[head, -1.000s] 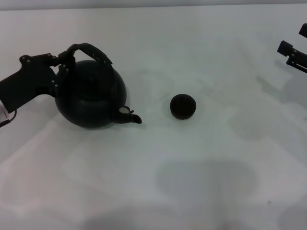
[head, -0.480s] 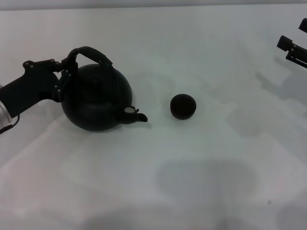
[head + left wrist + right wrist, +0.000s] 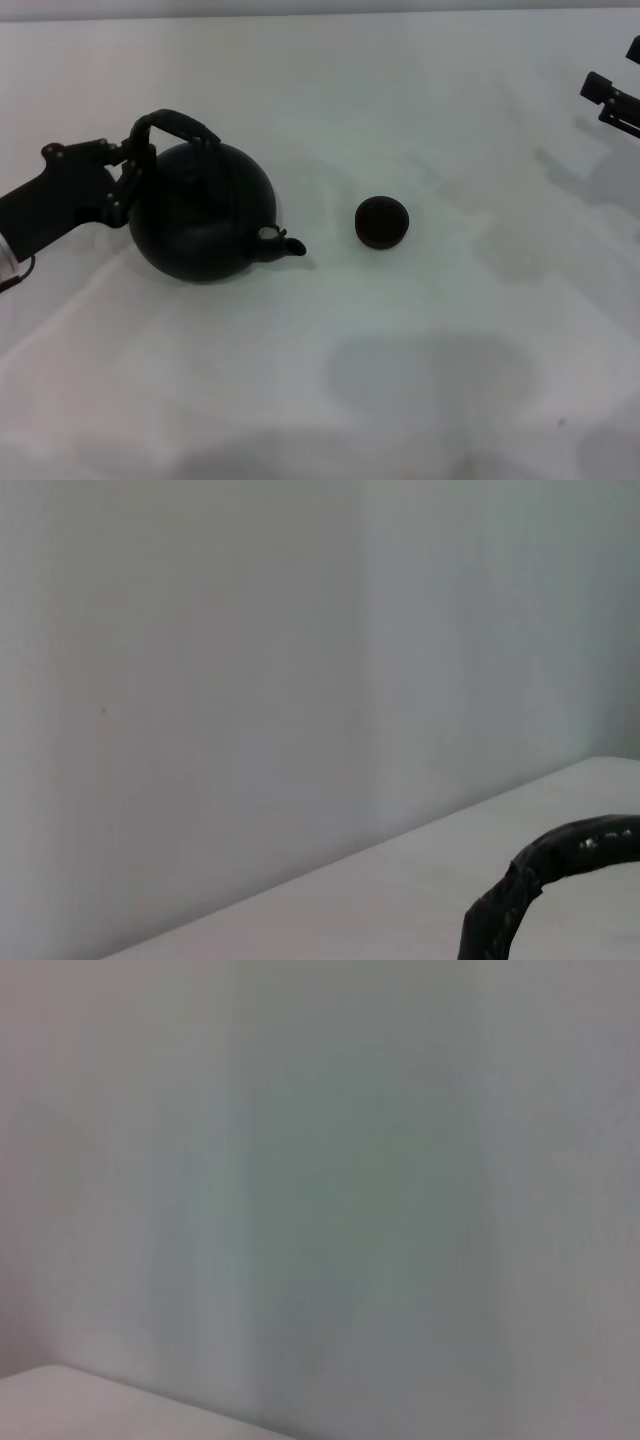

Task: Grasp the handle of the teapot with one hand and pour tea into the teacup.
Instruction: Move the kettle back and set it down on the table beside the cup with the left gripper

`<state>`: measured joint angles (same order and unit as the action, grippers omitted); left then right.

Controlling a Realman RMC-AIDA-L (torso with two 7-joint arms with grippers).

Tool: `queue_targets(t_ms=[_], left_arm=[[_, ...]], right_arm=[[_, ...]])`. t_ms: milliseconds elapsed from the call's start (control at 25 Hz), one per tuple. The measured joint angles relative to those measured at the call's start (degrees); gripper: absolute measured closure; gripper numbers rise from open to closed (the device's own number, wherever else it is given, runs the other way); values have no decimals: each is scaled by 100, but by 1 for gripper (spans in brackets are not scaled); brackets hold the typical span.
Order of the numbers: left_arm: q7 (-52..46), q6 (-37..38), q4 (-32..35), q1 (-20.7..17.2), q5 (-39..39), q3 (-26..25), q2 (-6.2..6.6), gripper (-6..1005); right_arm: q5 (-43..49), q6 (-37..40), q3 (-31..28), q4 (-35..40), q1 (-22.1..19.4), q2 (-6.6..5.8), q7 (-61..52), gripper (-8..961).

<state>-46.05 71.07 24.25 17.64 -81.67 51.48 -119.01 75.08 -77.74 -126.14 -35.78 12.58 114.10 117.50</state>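
A black teapot (image 3: 203,213) sits left of the small dark teacup (image 3: 382,221), spout aimed toward the cup, as it is being set down. The left gripper (image 3: 132,165), left of the pot, is clamped on the arched handle (image 3: 172,125). The right gripper (image 3: 612,100) is parked far right of the cup; it is open.

Bright, even light washes the white bench (image 3: 420,400), with no glare. Soft, blurry shadows pool at six o'clock and three o'clock. The teapot (image 3: 205,215) reads as a near-featureless black mass.
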Motion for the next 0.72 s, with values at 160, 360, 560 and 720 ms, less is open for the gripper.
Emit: queue_targets(t_ms=[160,360,560,720], left_arm=[[0,25,37,-99,17,-18,6,868],[5,13,51,-177,59,-65,12,855],[37,-40,21,-188,99,-165,10,788],[211,-46,16,-202,111,-169,-1,675]], right_arm=[[-2,18,-5,0,-9,-3,0,112],[0,45,-7,0,-7,-10,0,112],[16,59,-7,0,-2,-11,0,111],[19,60,-7,0,-1,-11,0,111]])
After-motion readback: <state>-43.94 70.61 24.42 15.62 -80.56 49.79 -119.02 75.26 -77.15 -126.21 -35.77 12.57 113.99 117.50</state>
